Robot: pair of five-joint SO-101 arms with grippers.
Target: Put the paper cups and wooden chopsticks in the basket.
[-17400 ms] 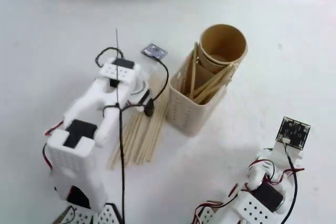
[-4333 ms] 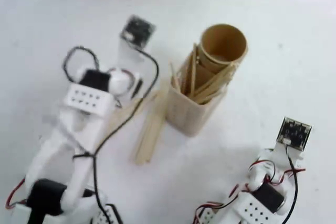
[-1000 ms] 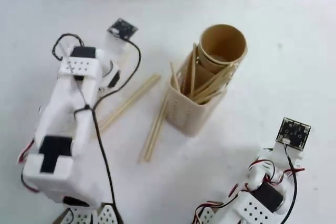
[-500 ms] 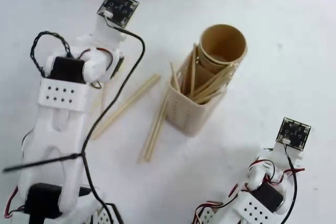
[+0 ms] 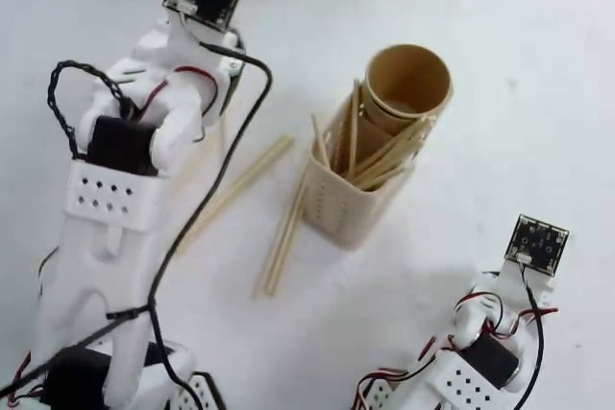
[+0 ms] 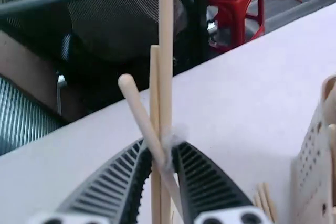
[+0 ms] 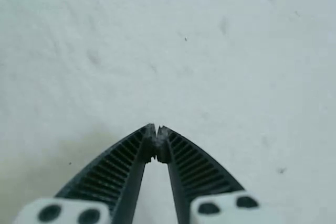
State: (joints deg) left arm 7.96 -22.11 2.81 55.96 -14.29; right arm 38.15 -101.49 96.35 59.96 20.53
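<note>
White tabletop (image 5: 538, 93), with a red stool (image 6: 231, 9) beyond its far edge. One basket (image 5: 346, 204) holds two nested paper cups (image 5: 408, 79) and several wooden chopsticks (image 5: 384, 156). Two loose bunches (image 5: 281, 242) lie beside it. The left pincer (image 6: 160, 156) pinches three chopsticks (image 6: 166, 51). The right pincer (image 7: 156, 148) is pressed together over bare tabletop.

Your left gripper (image 6: 160, 148): black ribbed jaws clamped on wooden chopsticks (image 6: 165, 51). Two sticks upright, side by side, one taller. Third tilted across them, rounded end up. Possibly more behind, hard to tell. Basket (image 6: 311, 166) at frame edge, perforated wall facing you. Few chopstick ends (image 6: 262, 198) lying on white table (image 6: 252, 93) just beside basket. Red stool (image 6: 231, 14) beyond table's far edge.
</note>
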